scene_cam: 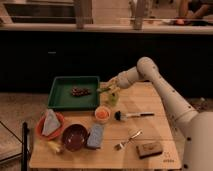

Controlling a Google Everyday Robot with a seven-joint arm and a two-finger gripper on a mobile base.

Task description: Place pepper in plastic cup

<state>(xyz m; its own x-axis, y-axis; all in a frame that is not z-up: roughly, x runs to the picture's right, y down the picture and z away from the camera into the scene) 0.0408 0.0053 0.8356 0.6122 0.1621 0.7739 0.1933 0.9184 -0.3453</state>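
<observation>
My gripper (pixel 110 88) is at the table's back edge, just right of the green tray (pixel 61 98). It is shut on the pepper (pixel 103 90), a slim dark green piece sticking out to the left of the fingers. The plastic cup (pixel 113 99), small and pale yellow-green, stands upright on the table directly below the gripper. The pepper hangs just above the cup's rim, slightly to its left.
A brown clump (pixel 80 91) lies in the tray. In front are a small cup with orange inside (pixel 102 114), a black brush (pixel 131 115), a fork (pixel 127 140), a brown block (pixel 150 148), a blue sponge (pixel 95 135), a maroon bowl (pixel 75 137) and an orange plate (pixel 42 131).
</observation>
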